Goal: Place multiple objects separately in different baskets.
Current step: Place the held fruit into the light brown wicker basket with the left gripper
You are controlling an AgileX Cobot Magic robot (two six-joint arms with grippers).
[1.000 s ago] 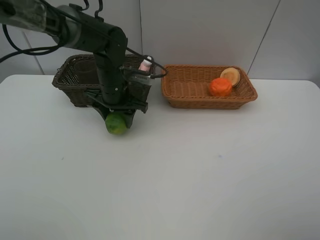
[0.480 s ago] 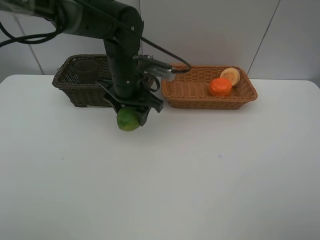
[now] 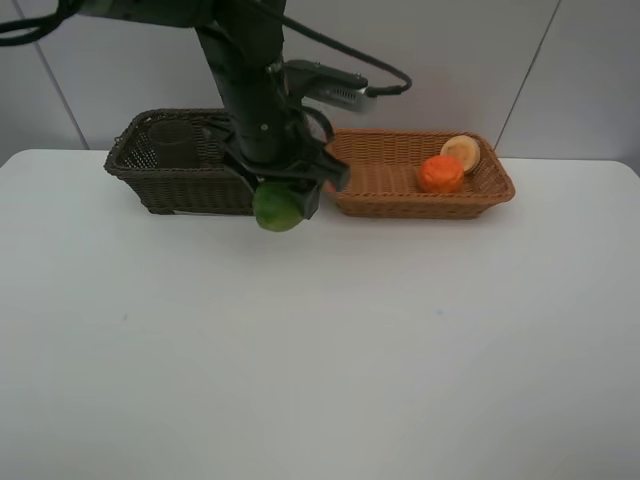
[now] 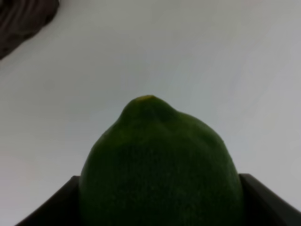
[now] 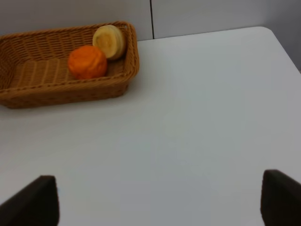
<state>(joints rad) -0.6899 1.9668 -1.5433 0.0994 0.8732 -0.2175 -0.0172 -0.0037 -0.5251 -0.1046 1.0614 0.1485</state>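
My left gripper is shut on a green round fruit, which hangs above the table in front of the gap between the two baskets. In the left wrist view the fruit fills the space between the dark fingers. The dark brown basket holds a translucent cup. An orange and a pale yellow-tan fruit lie in the light tan basket. My right gripper is open over bare table, with the tan basket and orange ahead of it.
The left arm's column and cable stand over the dark basket's right end and hide what lies there. White table spreads in front of both baskets. A wall stands close behind them.
The left arm has risen and swung right with the green fruit, from the dark basket's front toward the tan basket. The pink bottle top seen earlier is now hidden behind the arm.
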